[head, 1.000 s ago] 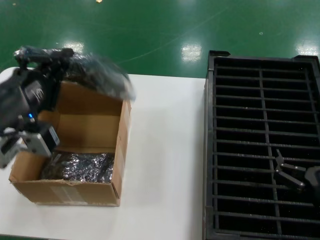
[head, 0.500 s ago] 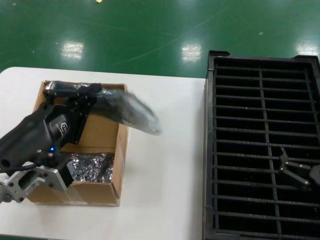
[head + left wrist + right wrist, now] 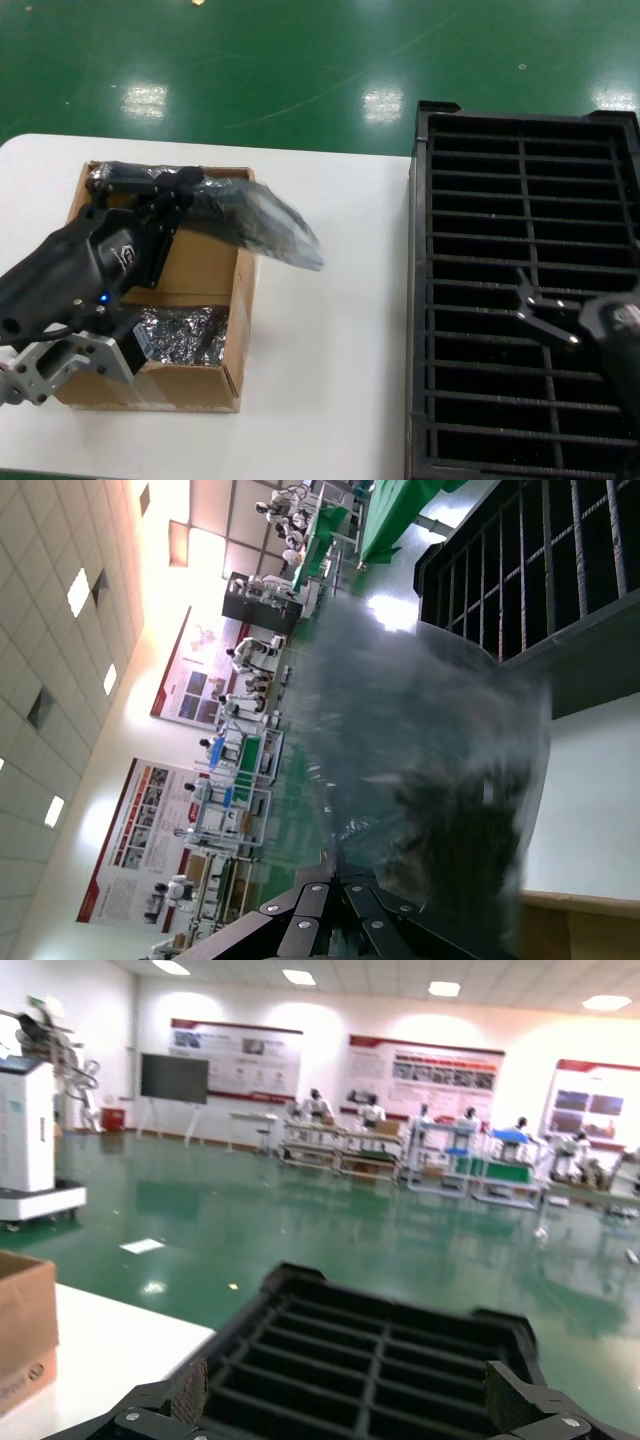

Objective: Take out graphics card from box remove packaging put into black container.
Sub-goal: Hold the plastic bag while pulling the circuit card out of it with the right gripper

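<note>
Holding bagged graphics card [image 3: 255,225] still above box [image 3: 180,300]: left gripper [image 3: 180,200] jaws pinching packaging [image 3: 420,770]; hold firm, stay still as right gripper [image 3: 540,310] comes over, jaws spread over black container [image 3: 470,200].

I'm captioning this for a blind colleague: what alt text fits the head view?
The left gripper holds a bagged graphics card lifted over the back edge of an open cardboard box on a white table. More shiny bagged bundles lie inside the box. The right gripper, open, hovers over a slotted black container at the right.
</note>
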